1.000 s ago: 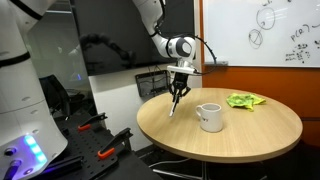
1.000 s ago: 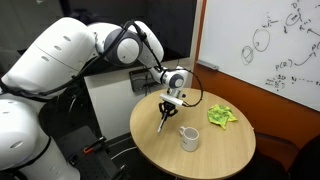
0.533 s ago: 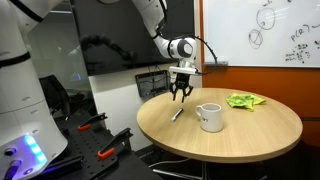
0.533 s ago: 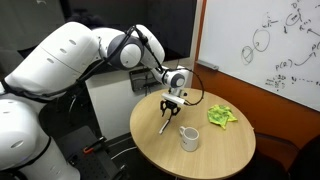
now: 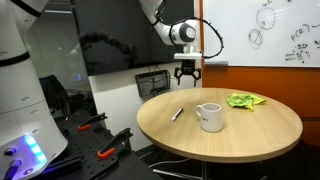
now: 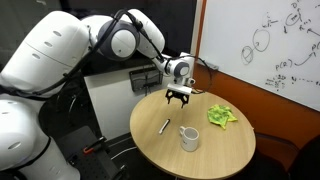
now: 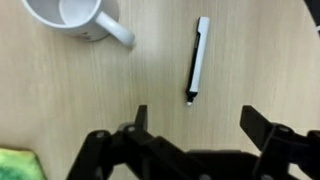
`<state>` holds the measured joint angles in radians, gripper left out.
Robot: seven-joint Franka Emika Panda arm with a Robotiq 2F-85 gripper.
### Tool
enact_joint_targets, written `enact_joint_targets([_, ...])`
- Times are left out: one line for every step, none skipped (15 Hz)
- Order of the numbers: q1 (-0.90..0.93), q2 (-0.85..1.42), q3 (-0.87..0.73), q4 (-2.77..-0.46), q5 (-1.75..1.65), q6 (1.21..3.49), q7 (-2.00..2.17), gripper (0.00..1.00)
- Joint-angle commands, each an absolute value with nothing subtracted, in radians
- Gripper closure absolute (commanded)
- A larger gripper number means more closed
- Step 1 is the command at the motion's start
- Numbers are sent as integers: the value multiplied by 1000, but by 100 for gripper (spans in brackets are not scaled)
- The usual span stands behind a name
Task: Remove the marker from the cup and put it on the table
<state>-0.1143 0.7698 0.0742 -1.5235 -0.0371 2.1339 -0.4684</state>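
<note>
Lying flat on the bench [image 5: 255,135], the marker [image 7: 197,58] is resting outside the cup [image 7: 75,17], near it but not touching it. In the wrist view its long axis is running almost top to bottom, leaning slightly so that the upper end is sitting further right. Its dark end is pointing down toward the gripper [image 7: 195,120], and its white end is pointing away. In an exterior view the marker [image 5: 177,114] is lying on a diagonal, on the side of the cup away from the cloth [image 5: 245,100]. The cup is standing upright, its handle reaching toward the marker's side in the wrist view. The gripper is hovering above the bench, clear of everything, with its jaws spread wide and holding nothing. The green cloth is lying crumpled, apart from the cup.
</note>
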Motion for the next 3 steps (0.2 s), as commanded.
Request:
enact_joint_targets([-125,650,75,-1666,-44,2255,-477,0])
enact_joint_targets([-132,629,79,-1685,-36,2262,-483,0])
enact_joint_targets([-136,609,80,-1704,-30,2263,-483,0])
